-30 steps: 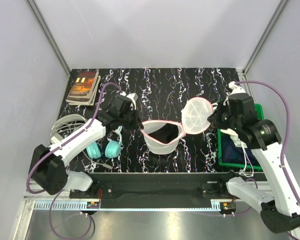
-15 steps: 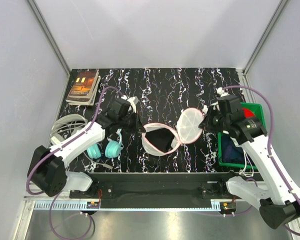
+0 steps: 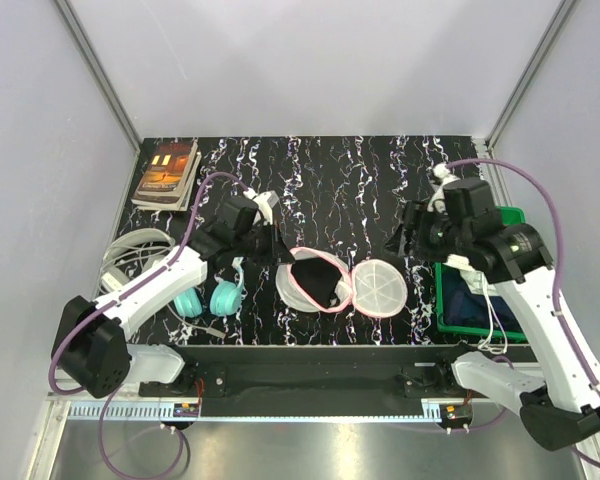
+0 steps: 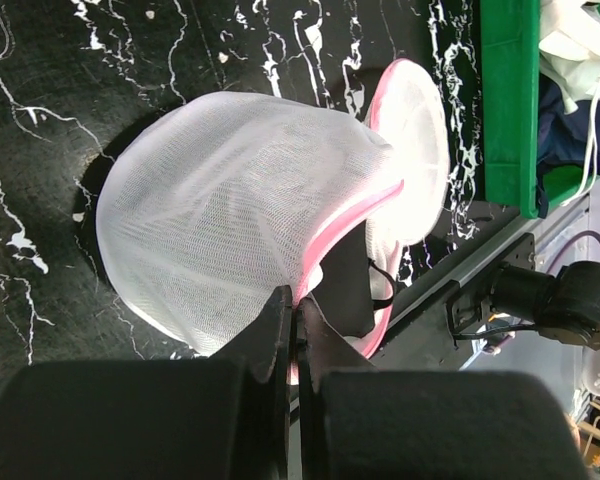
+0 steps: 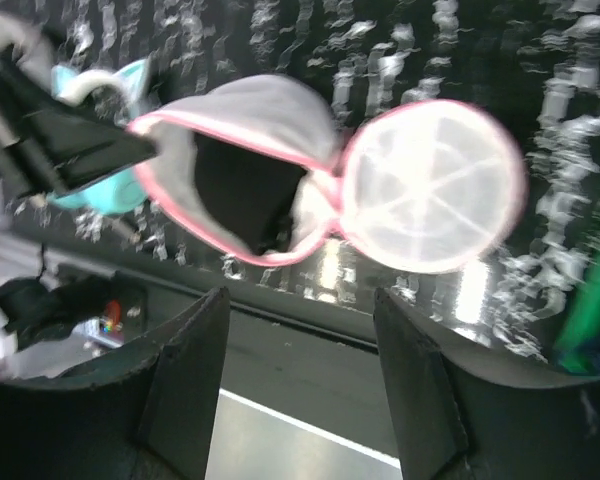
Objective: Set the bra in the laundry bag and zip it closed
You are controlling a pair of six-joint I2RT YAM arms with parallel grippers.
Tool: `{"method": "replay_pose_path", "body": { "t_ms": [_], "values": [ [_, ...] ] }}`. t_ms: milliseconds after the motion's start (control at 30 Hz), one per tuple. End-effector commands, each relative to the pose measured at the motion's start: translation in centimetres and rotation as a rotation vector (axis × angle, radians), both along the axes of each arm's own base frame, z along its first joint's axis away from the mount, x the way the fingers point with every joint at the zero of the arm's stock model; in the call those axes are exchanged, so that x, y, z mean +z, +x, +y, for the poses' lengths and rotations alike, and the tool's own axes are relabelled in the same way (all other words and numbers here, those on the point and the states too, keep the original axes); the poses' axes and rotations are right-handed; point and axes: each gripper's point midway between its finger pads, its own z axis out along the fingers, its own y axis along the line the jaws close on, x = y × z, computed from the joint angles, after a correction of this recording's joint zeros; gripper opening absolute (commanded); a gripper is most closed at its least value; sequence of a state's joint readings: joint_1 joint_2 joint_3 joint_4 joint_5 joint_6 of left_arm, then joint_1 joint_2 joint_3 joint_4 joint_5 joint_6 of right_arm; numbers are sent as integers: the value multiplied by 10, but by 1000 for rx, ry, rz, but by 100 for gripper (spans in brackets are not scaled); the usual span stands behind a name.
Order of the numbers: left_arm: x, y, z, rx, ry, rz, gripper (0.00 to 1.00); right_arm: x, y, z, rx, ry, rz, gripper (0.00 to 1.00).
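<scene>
The laundry bag (image 3: 292,286) lies open on the black marbled table, its two white mesh halves side by side. The black bra (image 3: 318,279) sits inside the left half. The right half (image 3: 378,288) lies flat, round and empty. My left gripper (image 3: 277,250) is shut on the pink zip trim of the left half, seen close up in the left wrist view (image 4: 298,318) beside the mesh dome (image 4: 230,210) and bra (image 4: 348,290). My right gripper (image 3: 404,238) hangs open, above and behind the flat half, touching nothing. Its wrist view shows both halves (image 5: 430,200) and the bra (image 5: 242,190) beyond its spread jaws (image 5: 300,335).
Teal headphones (image 3: 206,298) lie left of the bag, close under my left arm. A stack of books (image 3: 167,172) sits at the back left, a white coil (image 3: 130,250) at the left edge. A green bin (image 3: 477,318) of clothes stands at the right.
My right gripper opened and let go of the bag's right half, which fell flat onto the table beside the left half. The right arm moved only a little. My left gripper kept its hold.
</scene>
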State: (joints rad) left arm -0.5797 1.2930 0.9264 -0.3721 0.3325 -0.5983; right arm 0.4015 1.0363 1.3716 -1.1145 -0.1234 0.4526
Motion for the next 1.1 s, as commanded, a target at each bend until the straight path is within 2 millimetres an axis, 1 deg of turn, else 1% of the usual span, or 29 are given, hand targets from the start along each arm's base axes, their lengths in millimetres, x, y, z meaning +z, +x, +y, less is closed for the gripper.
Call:
{"method": "replay_pose_path", "body": {
  "t_ms": [0, 33, 67, 133, 167, 200, 233, 367, 400, 433, 500, 533, 567, 600, 633, 667, 700, 767, 800, 867, 900, 967, 1000, 1033, 1067],
  "values": [
    [14, 2, -8, -37, -54, -50, 0, -21, -7, 82, 212, 158, 72, 67],
    [15, 2, -7, -34, -55, -50, 0, -32, -2, 96, 223, 166, 91, 66],
    [15, 2, -7, -34, -56, -51, 0, -37, -3, 117, 261, 188, 73, 65],
    [15, 1, -7, -32, -57, -49, 0, -50, 9, 130, 221, 177, 63, 62],
    [13, 0, -6, -31, -56, -44, 0, -57, 17, 138, 209, 203, 34, 47],
    [12, 0, -6, -30, -55, -41, 0, -61, 20, 144, 182, 242, 45, 40],
    [12, -1, -6, -32, -56, -42, 0, -68, 23, 149, 175, 261, 50, 36],
    [11, -3, -5, -37, -57, -38, 0, -99, 25, 166, 159, 292, 62, 34],
    [11, -3, -6, -38, -58, -36, 0, -104, 20, 173, 168, 309, 79, 34],
    [11, -4, -6, -40, -58, -36, 0, -120, 18, 175, 159, 293, 107, 34],
    [14, -3, -7, -43, -64, -41, 0, -128, 20, 185, 148, 314, 104, 34],
    [14, -3, -7, -42, -66, -36, 0, -145, 16, 190, 154, 294, 126, 34],
    [16, -3, -8, -44, -70, -38, 0, -148, 23, 195, 133, 293, 97, 34],
    [17, -4, -8, -46, -75, -36, 0, -168, 26, 197, 116, 259, 112, 33],
    [20, -5, -9, -47, -85, -37, 0, -179, 26, 199, 112, 241, 111, 33],
    [20, -6, -9, -46, -89, -32, 0, -182, 36, 206, 100, 257, 75, 33],
    [25, -8, -9, -39, -105, -33, 0, -208, 44, 203, 63, 202, 79, 32],
    [26, -9, -8, -26, -115, -35, 0, -217, 58, 209, 47, 176, 49, 33],
    [29, -10, -6, -13, -120, -40, 0, -224, 60, 210, 40, 163, 56, 33],
    [24, -10, -2, 9, -107, -38, 0, -221, 62, 211, 36, 173, 57, 34],
    [23, -10, -1, 23, -108, -30, 0, -218, 60, 211, 38, 177, 57, 34],
    [21, -9, 1, 40, -106, -28, 0, -218, 52, 203, 45, 143, 84, 41],
    [21, -9, 1, 47, -107, -27, 0, -201, 51, 202, 52, 170, 64, 43],
    [20, -8, 3, 56, -102, -29, 0, -208, 38, 191, 55, 139, 108, 46],
    [22, -7, 3, 60, -106, -36, 0, -202, 32, 186, 55, 141, 118, 53]
  ]
}}
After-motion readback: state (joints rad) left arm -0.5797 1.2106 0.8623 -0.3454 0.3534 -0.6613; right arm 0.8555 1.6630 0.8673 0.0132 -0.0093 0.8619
